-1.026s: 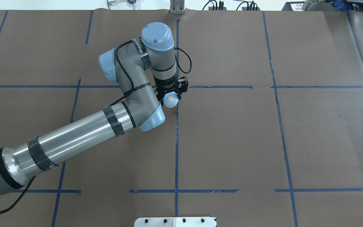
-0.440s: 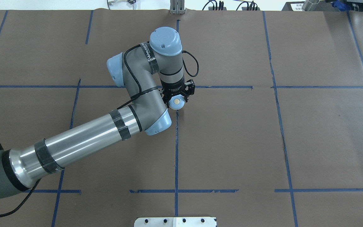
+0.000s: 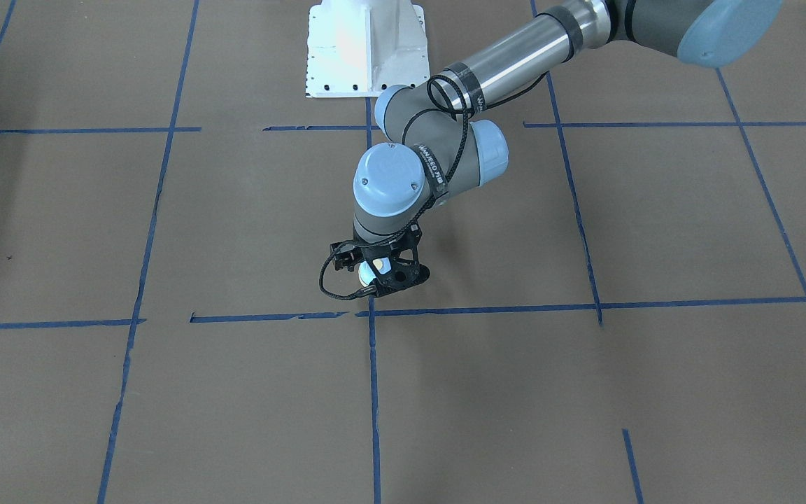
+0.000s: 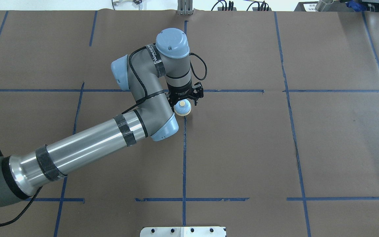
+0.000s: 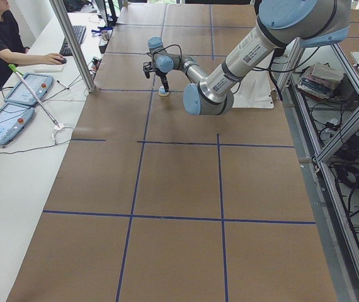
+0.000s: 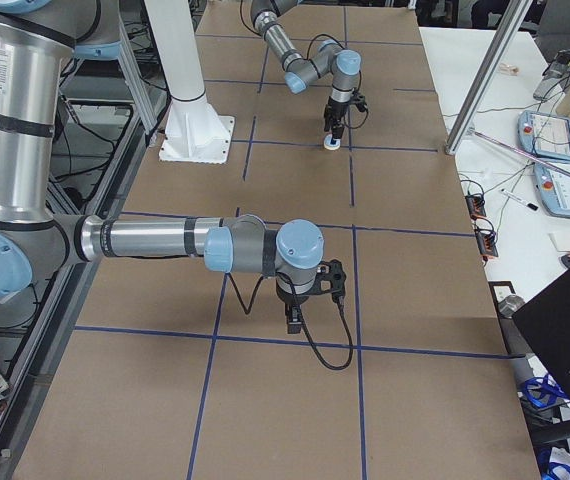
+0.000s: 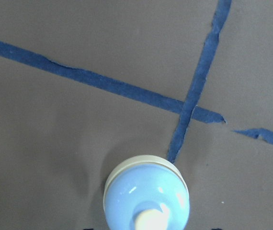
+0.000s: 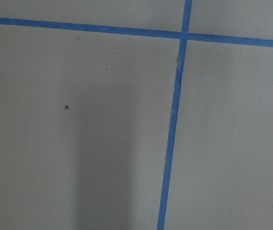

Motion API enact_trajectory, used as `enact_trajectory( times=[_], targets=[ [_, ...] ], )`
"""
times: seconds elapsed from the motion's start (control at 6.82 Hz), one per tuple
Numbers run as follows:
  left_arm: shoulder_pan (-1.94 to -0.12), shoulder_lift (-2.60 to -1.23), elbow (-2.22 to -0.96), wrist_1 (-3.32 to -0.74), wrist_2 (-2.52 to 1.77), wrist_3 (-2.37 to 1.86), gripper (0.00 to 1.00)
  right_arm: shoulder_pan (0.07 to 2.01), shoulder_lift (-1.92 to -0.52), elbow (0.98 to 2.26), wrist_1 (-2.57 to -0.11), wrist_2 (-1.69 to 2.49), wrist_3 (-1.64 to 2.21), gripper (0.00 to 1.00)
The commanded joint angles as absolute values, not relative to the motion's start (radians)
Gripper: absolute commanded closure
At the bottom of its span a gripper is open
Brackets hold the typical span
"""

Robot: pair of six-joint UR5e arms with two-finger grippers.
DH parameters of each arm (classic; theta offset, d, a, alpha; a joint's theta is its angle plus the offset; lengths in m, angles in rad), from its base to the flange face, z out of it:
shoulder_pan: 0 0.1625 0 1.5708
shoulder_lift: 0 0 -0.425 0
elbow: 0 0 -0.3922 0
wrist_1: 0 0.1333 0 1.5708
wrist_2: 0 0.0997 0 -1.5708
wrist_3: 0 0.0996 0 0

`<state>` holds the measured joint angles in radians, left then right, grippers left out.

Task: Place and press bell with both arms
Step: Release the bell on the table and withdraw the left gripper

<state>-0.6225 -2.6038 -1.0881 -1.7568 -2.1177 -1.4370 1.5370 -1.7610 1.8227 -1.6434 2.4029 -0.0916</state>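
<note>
Blue tape lines [image 4: 229, 91] cross on brown paper [image 4: 242, 138] just beneath the left claw [image 4: 184, 101]; a white pedestal [image 3: 364, 49] stands well apart.

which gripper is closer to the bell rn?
Left. The left gripper is right over the bell. The right gripper is far off toward the robot's right, seen only in the exterior right view.

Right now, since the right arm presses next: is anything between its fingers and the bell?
Nothing lies on the table between the right gripper and the bell. But the left gripper hangs close over the bell, crowding its button.
</note>
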Motion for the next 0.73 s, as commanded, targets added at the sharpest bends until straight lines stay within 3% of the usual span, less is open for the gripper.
enact_trajectory(
  times=[0.0, 0.15, 0.59],
  targets=[
    [-0.659, -2.599, -1.126, -1.741, -2.125, -1.424, 0.00, 1.536, -1.758, 1.833, -1.641, 2.402, -0.089, 0.00],
    [-0.684, -2.550, -1.188, -1.720, -2.126, -1.366, 0.00, 1.531, -1.737, 1.844, -1.641, 2.402, -0.090, 0.00],
    [-0.767, -2.226, -1.725, -1.413, -2.125, -1.074, 0.00, 1.490, -1.732, 1.922, -1.640, 2.453, -0.095, 0.00]
  ],
)
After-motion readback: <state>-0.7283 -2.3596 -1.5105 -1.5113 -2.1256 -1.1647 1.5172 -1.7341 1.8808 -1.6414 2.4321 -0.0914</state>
